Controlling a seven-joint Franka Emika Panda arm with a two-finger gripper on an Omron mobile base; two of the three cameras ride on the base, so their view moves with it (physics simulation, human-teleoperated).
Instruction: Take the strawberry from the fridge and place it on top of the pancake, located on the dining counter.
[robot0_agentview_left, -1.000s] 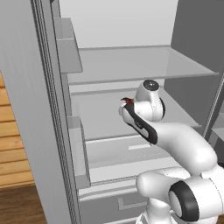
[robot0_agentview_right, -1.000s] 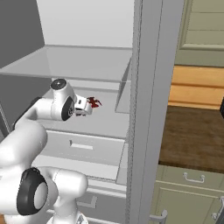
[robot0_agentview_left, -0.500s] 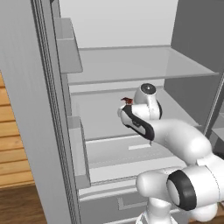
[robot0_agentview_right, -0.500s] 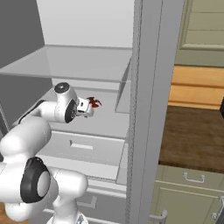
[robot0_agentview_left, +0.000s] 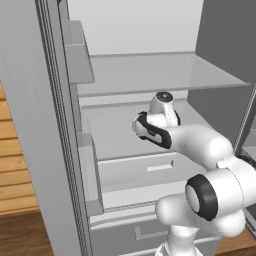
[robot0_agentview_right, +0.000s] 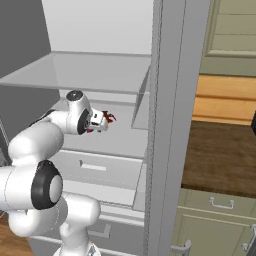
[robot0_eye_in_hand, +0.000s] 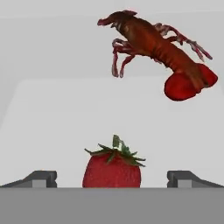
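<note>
The pale grey lower shelf (robot0_eye_in_hand: 52, 113) of the tall light grey fridge (robot0_agentview_left: 30, 125) spreads flat across the middle of the hand view, with the white back wall rising along the top of the frame. A dark red strawberry with a green leafy cap (robot0_eye_in_hand: 112, 168) stands upright on this shelf at the bottom centre. A dark red lobster with a bright red tail (robot0_eye_in_hand: 157, 50) lies on the same shelf in the upper right, well apart from the berry. In the left base view a second grey shelf (robot0_agentview_left: 150, 70) runs across the upper middle of the frame, above the lower one.
</note>
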